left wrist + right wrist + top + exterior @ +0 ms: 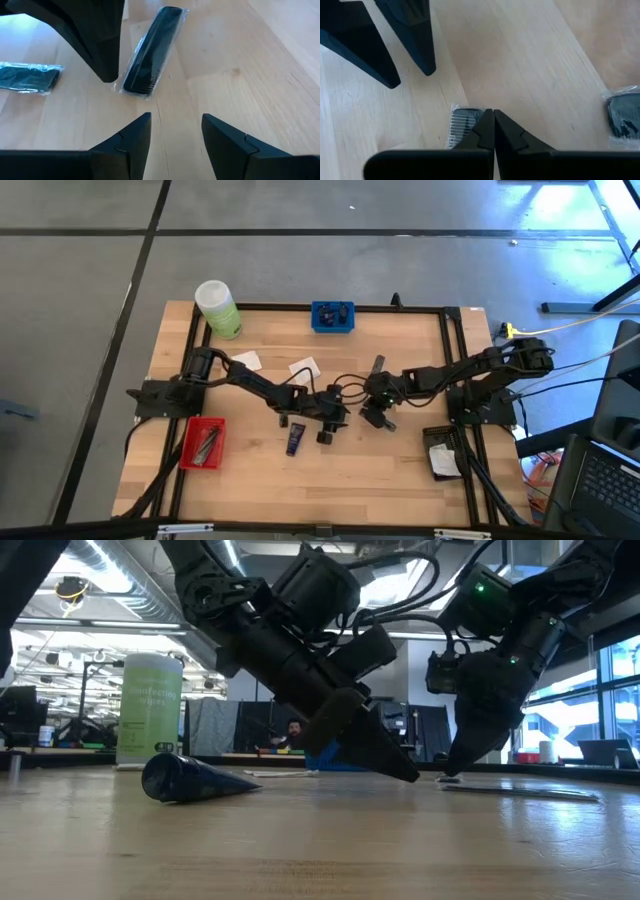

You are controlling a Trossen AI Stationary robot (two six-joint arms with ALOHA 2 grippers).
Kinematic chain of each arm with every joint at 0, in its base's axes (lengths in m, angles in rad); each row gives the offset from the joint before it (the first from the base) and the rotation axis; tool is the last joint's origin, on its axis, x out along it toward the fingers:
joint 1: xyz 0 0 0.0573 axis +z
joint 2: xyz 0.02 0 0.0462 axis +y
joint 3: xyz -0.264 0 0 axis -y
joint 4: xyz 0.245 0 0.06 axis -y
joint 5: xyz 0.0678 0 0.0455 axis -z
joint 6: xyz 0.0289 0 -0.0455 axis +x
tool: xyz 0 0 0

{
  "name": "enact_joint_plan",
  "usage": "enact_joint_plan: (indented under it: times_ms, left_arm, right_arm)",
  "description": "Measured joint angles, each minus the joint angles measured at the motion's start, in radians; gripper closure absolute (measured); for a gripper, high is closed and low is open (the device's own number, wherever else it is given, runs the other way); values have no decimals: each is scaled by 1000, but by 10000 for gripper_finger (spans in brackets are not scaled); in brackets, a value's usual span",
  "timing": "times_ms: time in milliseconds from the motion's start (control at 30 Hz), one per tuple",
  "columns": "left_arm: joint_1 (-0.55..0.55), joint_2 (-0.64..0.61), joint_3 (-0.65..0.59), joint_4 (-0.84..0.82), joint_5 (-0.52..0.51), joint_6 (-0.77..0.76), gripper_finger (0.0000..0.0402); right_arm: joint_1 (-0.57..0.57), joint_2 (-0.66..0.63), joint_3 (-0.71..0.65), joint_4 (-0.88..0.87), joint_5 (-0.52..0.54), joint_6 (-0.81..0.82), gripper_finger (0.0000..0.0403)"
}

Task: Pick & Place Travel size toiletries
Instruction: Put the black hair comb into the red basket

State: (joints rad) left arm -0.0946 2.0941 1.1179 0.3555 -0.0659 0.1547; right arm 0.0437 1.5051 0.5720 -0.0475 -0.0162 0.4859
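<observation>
High view hides the most: both my arms cross the middle of the table [420,480], and what lies under their tips is covered. Right wrist view shows my right pincer [493,125] closed, fingers pressed flat together, tips down on one end of a comb packet [462,122]; whether they pinch its film I cannot tell, since the fingers cover that spot. The packet is clear and crinkled, with a black fine-toothed comb inside, and it lies flat on the wood near the table's middle; left wrist view shows its full length [150,52]. A second packet [622,117] of the same kind lies well apart, cut off by the picture's edge. My left pincer [175,135] is open and holds nothing, low over bare wood just beside the right one. A navy tube [295,439] lies nearer the front edge, beside my left arm; in the low view it tapers to a flat end [190,780]. Two white sachets [247,361] lie behind that arm. At the rear edge stand a green bottle [218,308] and a blue tray [332,316]; a red tray [203,443] sits at the front left. Bare wood lies open along the front edge.
</observation>
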Motion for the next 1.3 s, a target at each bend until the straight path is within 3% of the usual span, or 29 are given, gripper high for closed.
enact_joint_plan:
  times_ms: [367,967,1300]
  left_arm:
    - [-3,0,0,8,0,32,229]
    - [-1,-6,2,-89,0,-22,229]
    - [-1,-6,1,-90,0,-22,229]
  right_arm:
    - [0,-1,0,3,0,-16,369]
    - [0,35,2,7,9,-57,275]
    - [22,43,2,16,19,-56,287]
